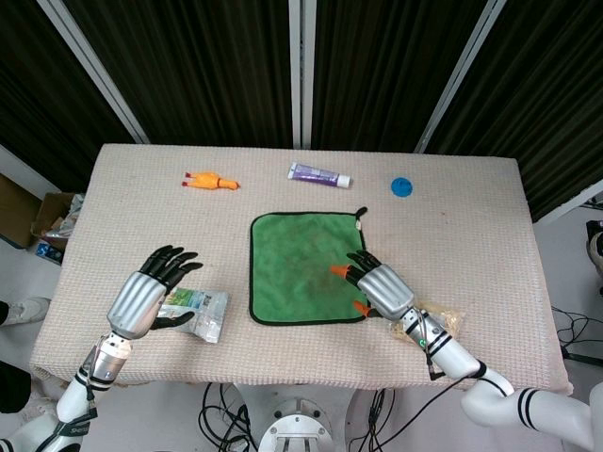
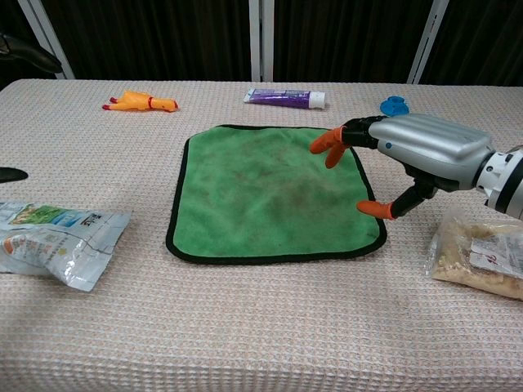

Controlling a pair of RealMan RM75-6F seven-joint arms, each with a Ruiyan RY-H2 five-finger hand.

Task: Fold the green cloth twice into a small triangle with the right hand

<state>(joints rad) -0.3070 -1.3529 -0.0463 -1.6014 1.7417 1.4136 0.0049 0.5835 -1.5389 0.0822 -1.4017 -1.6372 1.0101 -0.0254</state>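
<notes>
Green cloth (image 1: 306,266) flat, unfolded on table (image 1: 490,217). Right robot hand (image 1: 382,287) over its right edge, fingers spread, empty. Left robot hand (image 1: 151,292) open, partly hiding snack packet (image 1: 200,311); only fingertips seen from chest view.

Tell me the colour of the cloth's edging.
Black edging on the green cloth, clearest in the chest view.

One green cloth (image 1: 306,266) lies on the table (image 1: 490,202), with one rubber chicken (image 1: 210,181), one purple tube (image 1: 319,174) and one blue cap (image 1: 402,186). There are two snack bags: a pale one (image 1: 196,312) and a clear one (image 1: 435,322). Two hands show, left (image 1: 149,294) and right (image 1: 382,289).
</notes>
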